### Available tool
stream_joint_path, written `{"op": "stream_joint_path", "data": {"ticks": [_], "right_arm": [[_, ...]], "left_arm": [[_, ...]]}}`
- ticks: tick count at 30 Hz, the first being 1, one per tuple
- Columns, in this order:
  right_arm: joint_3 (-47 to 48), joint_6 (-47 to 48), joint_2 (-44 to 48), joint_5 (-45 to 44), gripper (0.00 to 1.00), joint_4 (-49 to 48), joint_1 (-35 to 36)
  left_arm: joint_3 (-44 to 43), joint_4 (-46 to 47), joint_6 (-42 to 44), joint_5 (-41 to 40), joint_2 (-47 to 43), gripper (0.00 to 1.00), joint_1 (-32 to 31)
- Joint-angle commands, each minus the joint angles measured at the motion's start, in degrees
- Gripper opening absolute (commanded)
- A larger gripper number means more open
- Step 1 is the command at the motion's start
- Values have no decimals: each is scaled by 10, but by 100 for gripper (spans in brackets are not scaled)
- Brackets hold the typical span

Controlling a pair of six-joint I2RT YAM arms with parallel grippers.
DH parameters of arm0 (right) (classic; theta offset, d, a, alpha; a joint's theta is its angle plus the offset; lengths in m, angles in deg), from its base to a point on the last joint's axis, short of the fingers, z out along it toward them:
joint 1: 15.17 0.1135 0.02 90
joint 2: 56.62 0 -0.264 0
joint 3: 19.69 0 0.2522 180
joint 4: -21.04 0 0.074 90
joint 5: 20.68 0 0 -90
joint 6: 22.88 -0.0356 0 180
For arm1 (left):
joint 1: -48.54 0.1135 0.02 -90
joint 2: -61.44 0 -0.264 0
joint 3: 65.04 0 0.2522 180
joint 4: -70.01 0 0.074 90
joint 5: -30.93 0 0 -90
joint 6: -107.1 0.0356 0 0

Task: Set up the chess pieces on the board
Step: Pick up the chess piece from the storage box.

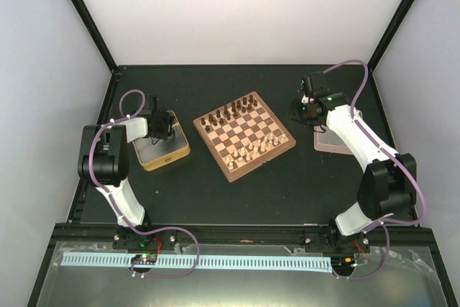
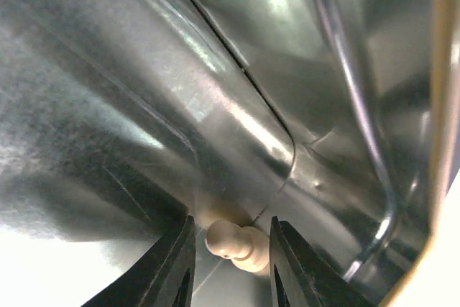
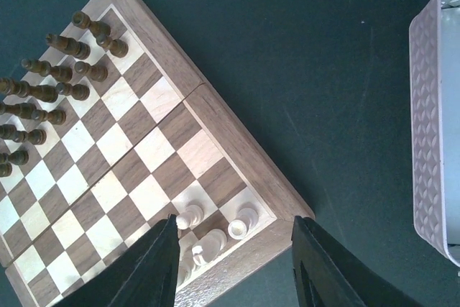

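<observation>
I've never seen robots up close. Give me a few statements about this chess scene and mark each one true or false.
1. The dark pieces stand on the board. True.
2. The left gripper hovers over the board. False: it is down in the metal tray, with its fingers either side of a pale piece.
3. That pale piece lies on its side. True.
4. The right gripper holds a piece. False: it is open and empty above a corner of the board.
</observation>
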Motion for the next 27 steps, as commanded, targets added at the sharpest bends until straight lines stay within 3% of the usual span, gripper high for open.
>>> {"op": "stream_joint_path", "data": {"ticks": [1,12,19,27], "right_arm": [[-1,9,13,-22,45,1,1],[-2,14,20,-34,44,4,1],[-8,13,23,-29,44,1,0],[-17,32,29,36,45,-33,1]], "left_arm": [[-23,-9,-39,-3,24,28,-6],[-33,-43,2,-48,16,3,-7],[-45,-110,117,-104,-24,1,-7],[-23,-129,290,-101,-105,1,-15]]}}
